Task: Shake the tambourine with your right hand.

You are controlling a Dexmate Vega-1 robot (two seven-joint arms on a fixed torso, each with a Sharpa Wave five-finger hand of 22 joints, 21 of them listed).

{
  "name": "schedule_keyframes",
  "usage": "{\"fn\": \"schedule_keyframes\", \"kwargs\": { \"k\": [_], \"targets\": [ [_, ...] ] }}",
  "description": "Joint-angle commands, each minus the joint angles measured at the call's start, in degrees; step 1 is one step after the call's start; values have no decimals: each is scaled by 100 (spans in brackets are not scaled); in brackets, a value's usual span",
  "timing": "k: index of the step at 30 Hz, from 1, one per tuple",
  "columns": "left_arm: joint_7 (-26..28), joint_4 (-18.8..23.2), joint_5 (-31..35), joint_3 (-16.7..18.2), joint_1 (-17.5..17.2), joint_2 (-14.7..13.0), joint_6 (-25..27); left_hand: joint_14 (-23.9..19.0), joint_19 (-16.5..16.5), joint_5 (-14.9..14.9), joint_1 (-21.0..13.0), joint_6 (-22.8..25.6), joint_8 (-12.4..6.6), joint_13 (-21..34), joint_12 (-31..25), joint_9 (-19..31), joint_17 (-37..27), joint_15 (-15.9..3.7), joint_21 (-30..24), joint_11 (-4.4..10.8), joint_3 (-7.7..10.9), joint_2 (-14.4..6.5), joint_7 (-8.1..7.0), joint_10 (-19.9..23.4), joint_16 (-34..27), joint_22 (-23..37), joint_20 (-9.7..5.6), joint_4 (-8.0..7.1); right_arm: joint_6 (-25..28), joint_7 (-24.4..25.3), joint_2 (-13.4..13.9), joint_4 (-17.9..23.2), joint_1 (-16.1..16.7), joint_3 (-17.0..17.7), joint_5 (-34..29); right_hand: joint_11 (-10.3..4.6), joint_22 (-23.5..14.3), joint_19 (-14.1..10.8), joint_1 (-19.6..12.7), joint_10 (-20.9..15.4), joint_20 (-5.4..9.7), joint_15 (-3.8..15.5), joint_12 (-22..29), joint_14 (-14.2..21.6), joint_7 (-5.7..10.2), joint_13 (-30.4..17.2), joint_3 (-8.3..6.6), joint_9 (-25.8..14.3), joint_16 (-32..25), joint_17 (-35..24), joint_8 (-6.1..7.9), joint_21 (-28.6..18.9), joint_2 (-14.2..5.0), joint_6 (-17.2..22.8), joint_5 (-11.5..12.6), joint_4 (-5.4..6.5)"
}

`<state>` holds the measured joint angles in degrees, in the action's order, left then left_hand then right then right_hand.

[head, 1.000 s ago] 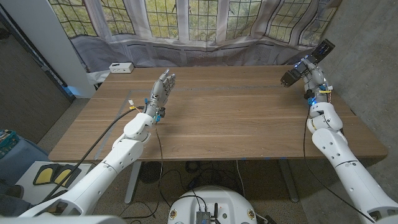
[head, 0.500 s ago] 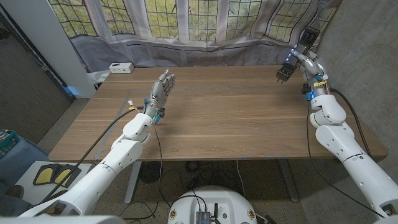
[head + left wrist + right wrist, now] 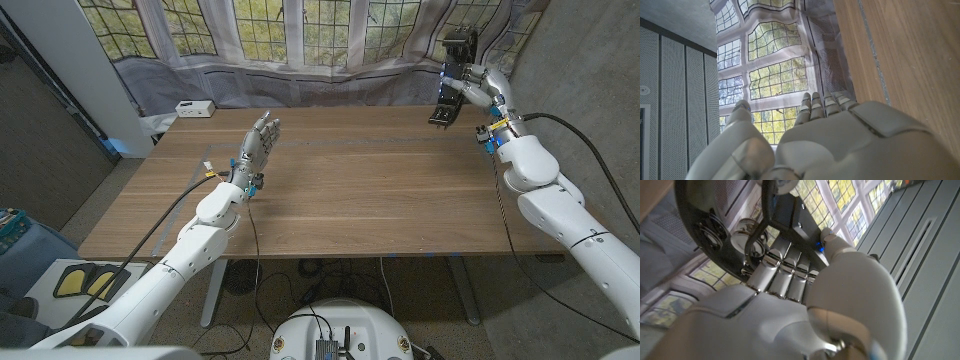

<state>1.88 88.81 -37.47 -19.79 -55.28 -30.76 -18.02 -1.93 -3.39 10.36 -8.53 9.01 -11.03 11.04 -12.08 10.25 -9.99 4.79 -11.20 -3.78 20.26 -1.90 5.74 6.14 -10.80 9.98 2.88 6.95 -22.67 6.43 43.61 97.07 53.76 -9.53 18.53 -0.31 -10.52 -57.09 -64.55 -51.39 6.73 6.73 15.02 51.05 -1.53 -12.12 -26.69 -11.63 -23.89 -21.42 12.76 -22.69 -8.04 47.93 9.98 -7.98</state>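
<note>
My right hand (image 3: pixel 477 85) is raised above the table's far right corner and grips a black tambourine (image 3: pixel 452 72), which stands tilted on edge in the air. In the right wrist view the tambourine's dark rim (image 3: pixel 715 235) with shiny metal jingles curves over my fingers (image 3: pixel 782 272), which wrap round it. My left hand (image 3: pixel 260 143) stands on its edge over the left half of the wooden table (image 3: pixel 370 190), fingers straight and apart, holding nothing. The left wrist view looks along the palm of that hand (image 3: pixel 840 140) beside the table's plank.
A small white box (image 3: pixel 194 108) sits at the table's far left corner. A curtain printed with leaded windows (image 3: pixel 300 40) hangs behind the table. Cables run from both wrists.
My right hand has swung the tambourine up and to the left, turning it more upright. The left arm has stayed still.
</note>
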Motion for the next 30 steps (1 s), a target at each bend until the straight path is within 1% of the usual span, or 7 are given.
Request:
{"fn": "schedule_keyframes", "kwargs": {
  "k": [1, 11, 18, 19, 20, 25, 30],
  "targets": [
    [20, 46, -10, 13, -53, -7, -13, -6, -48, -19, -20, 48, 6, 18, -8, 17, -33, -10, -4, 43, -9, -57, -22, 33, 4, 31, -10, 30, 451, -113, 688, 530, -297, -460, -1813, 22, -24, 18, -218, -44, 8, 307, -12, 34, 404, -34, -277, -19, 19, -16, 9, -26, -253, 458, 22, 284],
    [28, 41, -36, 16, -92, 7, -18, -6, -51, -19, -21, 50, 6, 18, -9, 17, -33, -16, -4, 43, -8, -58, -28, 37, 4, 31, -8, 31, 1107, -758, 1088, 1081, -612, -903, -2560, 18, -23, 49, -214, -63, -2, 329, -19, 15, 414, -41, -259, -21, 39, -31, 6, -37, -245, 482, 23, 272],
    [14, 34, -60, 13, -107, 15, -17, -6, -49, -19, -21, 53, 6, 18, -8, 17, -33, -16, -6, 28, -7, -59, -26, 36, 4, 31, -6, 33, 1875, -1490, 1353, 1600, -940, -1305, -3183, 13, -22, 67, -210, -64, -9, 321, -26, 4, 418, -45, -253, -22, 53, -39, -2, -44, -251, 482, 25, 270],
    [16, 37, -63, 11, -112, 13, -8, -7, -51, -19, -22, 51, 7, 18, -8, 17, -33, -13, -5, 33, -7, -60, -26, 35, 4, 31, -5, 33, 2115, -1772, 1414, 1729, -1054, -1435, -3349, 10, -21, 72, -210, -63, -10, 323, -28, 6, 420, -46, -250, -23, 52, -42, -4, -44, -250, 480, 24, 268],
    [16, 37, -63, 11, -112, 13, -7, -6, -51, -19, -22, 51, 7, 18, -8, 17, -33, -16, -5, 30, -7, -60, -26, 35, 4, 31, -5, 33, 2147, -1788, 1419, 1744, -1057, -1438, -3355, 11, -21, 73, -208, -63, -11, 313, -29, 6, 425, -46, -250, -23, 53, -43, -4, -45, -252, 482, 25, 270],
    [26, 58, -65, 10, -129, 2, 13, -5, -53, -19, -22, 51, 8, 18, -8, 17, -33, -15, -6, 42, -6, -61, -24, 36, 4, 31, -6, 34, 2854, -2632, 1457, 2009, -1414, -1850, -3768, 7, -21, 53, -216, -69, -8, 313, -33, 24, 429, -48, -248, -23, 49, -52, -8, -63, -255, 485, 28, 260],
    [24, 58, -78, 6, -134, 3, 30, -8, -53, -19, -23, 53, 8, 18, -6, 17, -32, -13, -6, 33, -5, -63, -24, 33, 3, 31, -7, 35, 3153, -2944, 1447, 2091, -1542, -2035, -3958, -2, -20, 14, -216, -74, -13, 314, -37, 54, 423, -50, -251, -24, 51, -50, -13, -89, -257, 486, 32, 255]
  ]
}}
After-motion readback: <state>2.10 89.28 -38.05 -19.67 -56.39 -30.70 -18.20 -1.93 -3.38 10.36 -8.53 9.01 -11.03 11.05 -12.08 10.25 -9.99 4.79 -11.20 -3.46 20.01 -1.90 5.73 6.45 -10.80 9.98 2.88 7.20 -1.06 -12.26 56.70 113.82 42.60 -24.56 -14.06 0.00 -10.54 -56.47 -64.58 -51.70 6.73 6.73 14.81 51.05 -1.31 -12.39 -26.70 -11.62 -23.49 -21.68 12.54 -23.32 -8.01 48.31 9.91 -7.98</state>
